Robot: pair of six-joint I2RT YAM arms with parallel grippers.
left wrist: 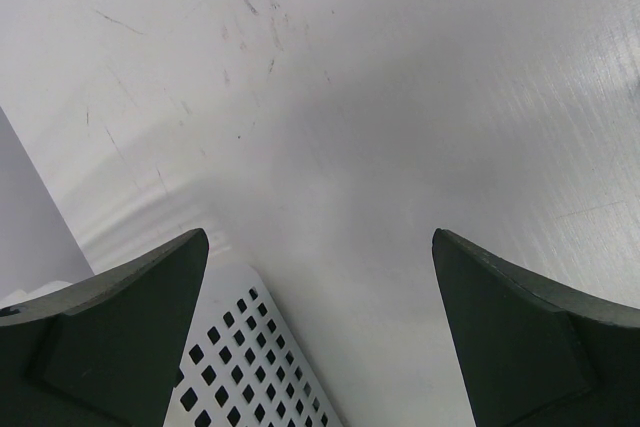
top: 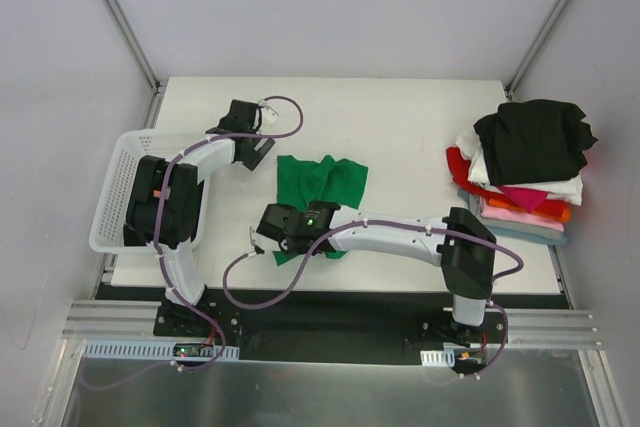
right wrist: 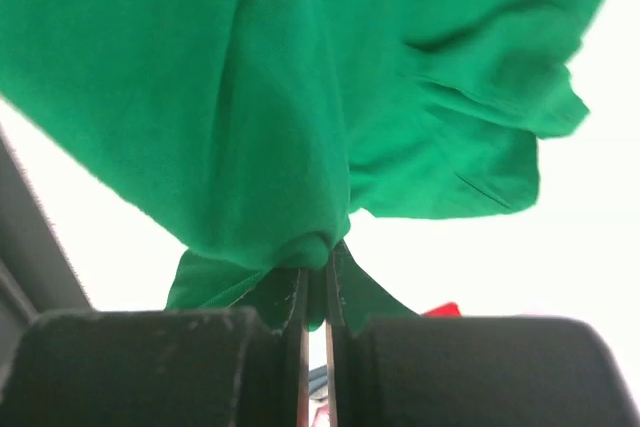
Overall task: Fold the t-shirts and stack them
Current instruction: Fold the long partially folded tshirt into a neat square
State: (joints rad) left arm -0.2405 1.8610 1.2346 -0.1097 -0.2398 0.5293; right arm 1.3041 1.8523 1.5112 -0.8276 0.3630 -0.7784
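At the tip of the right arm, the right pincer (right wrist: 315, 282) is clenched on a bunched fold of the green t-shirt (top: 322, 179), its two fingers pressed nearly together with cloth squeezed between them. Seen from the wrist, green folds fill the view from 9 o'clock round to 2 o'clock; a sliver of red shows between 4 and 5 o'clock, too small to identify. From above, the shirt lies crumpled near the middle of the white table (top: 400, 117), and the right wrist and forearm lie across its 6 o'clock edge, hiding that part, so I cannot tell whether the gripped corner is off the surface.

At 10 o'clock from the shirt, just beside it, the left pincer (left wrist: 320, 277) hangs released, fingers spread wide with nothing between them; bare scratched tabletop lies under it. At 9 o'clock sits a white mesh basket (top: 113, 175), its inside largely covered by the left arm (top: 160, 202). Well apart at 3 o'clock, by the table's right edge, rests a pile of t-shirts (top: 520, 197): white, red, pink and orange layers with a rumpled black t-shirt (top: 535, 137) on top
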